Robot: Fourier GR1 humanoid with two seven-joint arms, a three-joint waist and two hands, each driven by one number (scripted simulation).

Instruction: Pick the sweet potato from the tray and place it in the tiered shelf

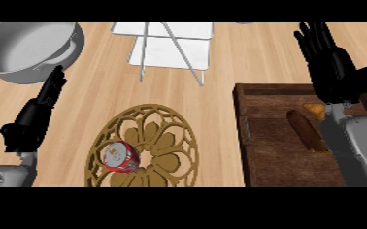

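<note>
1. Light wooden counter top fills the view, its grain running front to back.
2. Tiered shelf (pixel 172 53): white panels on thin grey wire legs, at the far middle of the counter.
3. Tray (pixel 276 165): dark brown wood with raised walls, at the right side and cut off by the lower edge.
4. Tray contents: the sweet potato (pixel 306 131), long and brown, lies flat near the tray's middle, well apart from the tiered shelf. A small orange-brown item (pixel 313 108) sits just beyond its far end, partly hidden by the wrist. What it is cannot be told.
5. Right hand (pixel 333 85): fingers straight and spread, holding nothing. It shows over the tray's far right corner, beyond the sweet potato, and its grey forearm (pixel 350 148) runs along the potato's right side.
6. Left hand (pixel 28 121): near the left edge, fingers straight and together, pointing away, holding nothing.
7. Round openwork trivet (pixel 147 107): golden brown, between the left hand and the tray. A red can (pixel 122 156) with a silver end lies tilted on its near left part.
8. Grey metal pot (pixel 36 53): at the far left corner, only partly in view.
</note>
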